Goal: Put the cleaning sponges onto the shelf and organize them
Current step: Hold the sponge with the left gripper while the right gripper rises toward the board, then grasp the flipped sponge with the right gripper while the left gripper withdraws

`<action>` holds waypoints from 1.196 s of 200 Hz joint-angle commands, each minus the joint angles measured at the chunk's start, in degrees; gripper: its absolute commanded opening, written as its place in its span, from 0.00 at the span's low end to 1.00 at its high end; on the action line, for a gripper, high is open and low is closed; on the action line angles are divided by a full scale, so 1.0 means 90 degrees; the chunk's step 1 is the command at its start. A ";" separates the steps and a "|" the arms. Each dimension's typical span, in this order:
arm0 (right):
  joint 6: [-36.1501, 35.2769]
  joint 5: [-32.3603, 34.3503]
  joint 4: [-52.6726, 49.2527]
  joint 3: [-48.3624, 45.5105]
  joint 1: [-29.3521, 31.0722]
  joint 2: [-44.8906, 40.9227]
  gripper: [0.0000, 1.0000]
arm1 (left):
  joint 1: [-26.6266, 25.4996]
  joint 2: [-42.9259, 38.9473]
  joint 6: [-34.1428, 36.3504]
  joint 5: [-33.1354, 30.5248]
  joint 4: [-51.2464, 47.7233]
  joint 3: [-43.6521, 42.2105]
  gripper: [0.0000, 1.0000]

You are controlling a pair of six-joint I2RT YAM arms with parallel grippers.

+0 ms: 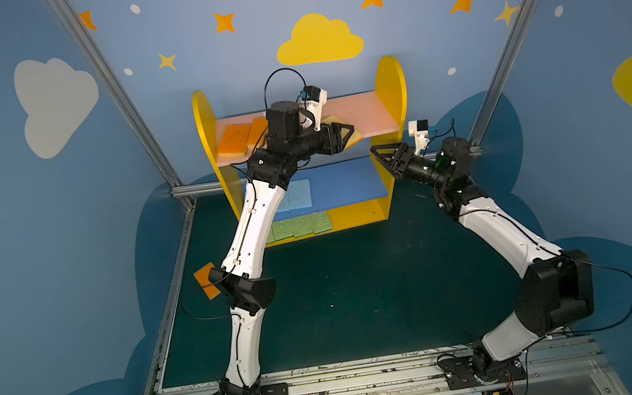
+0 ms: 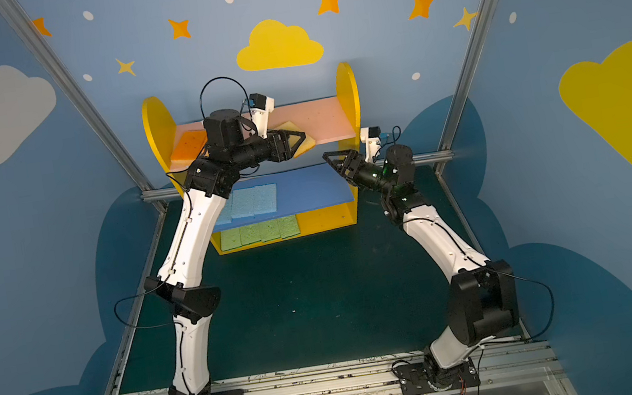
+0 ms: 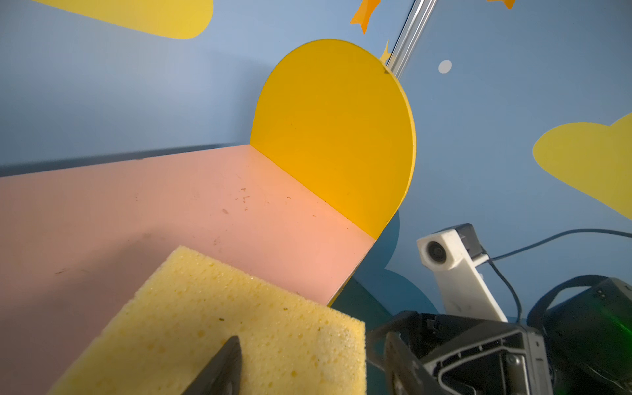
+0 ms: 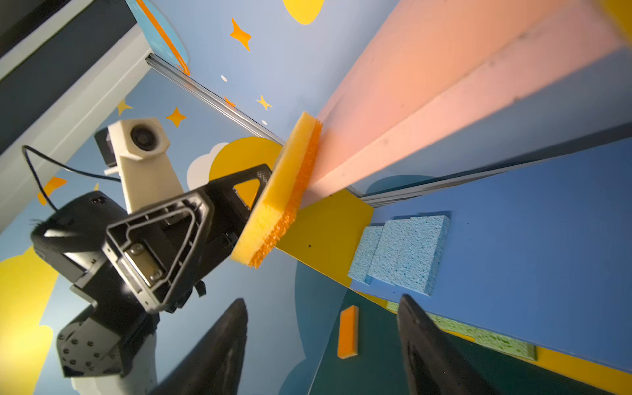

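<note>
The fingers [image 3: 222, 366] of the left gripper [image 1: 349, 135] are spread apart. One finger lies flat on the yellow face of a sponge [image 3: 239, 307]. The other sits just past the sponge's side, so the sponge is not pinched between them. That sponge lies orange side down on the pink board [image 3: 171, 205], the top board of the shelf [image 1: 391, 87]. It is near the middle, and one corner sticks out over the front edge.

The right gripper [image 4: 323, 301] is wide open and holds nothing. It hangs in the air just beside the shelf's right side, well above the blue board [image 2: 313, 190].

Two orange sponges [image 1: 232, 139] lie at the left end of the pink board, one partly hidden by the left arm. Three blue sponges [image 2: 254, 201] sit side by side on the blue board. Four green sponges [image 2: 260, 232] sit on the yellow board [image 2: 325, 218] below. A loose sponge [image 1: 204, 279] lies on the table [image 1: 360, 284], left of the shelf and partly behind the left arm.
</note>
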 commanded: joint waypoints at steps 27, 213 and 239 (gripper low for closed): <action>0.0481 0.0178 0.0510 0.0702 0.0307 0.0458 0.69 | 0.0076 -0.0066 -0.0243 0.0261 -0.0390 -0.0029 0.65; 0.0622 0.0248 0.0297 0.1720 0.0590 0.1139 0.11 | 0.0232 -0.0487 -0.0433 0.0188 -0.0256 -0.0214 1.00; -0.0126 0.0185 -0.0485 0.1724 0.0711 0.0772 0.11 | 0.0208 -0.1095 -0.0352 -0.0111 -0.0390 -0.0455 0.99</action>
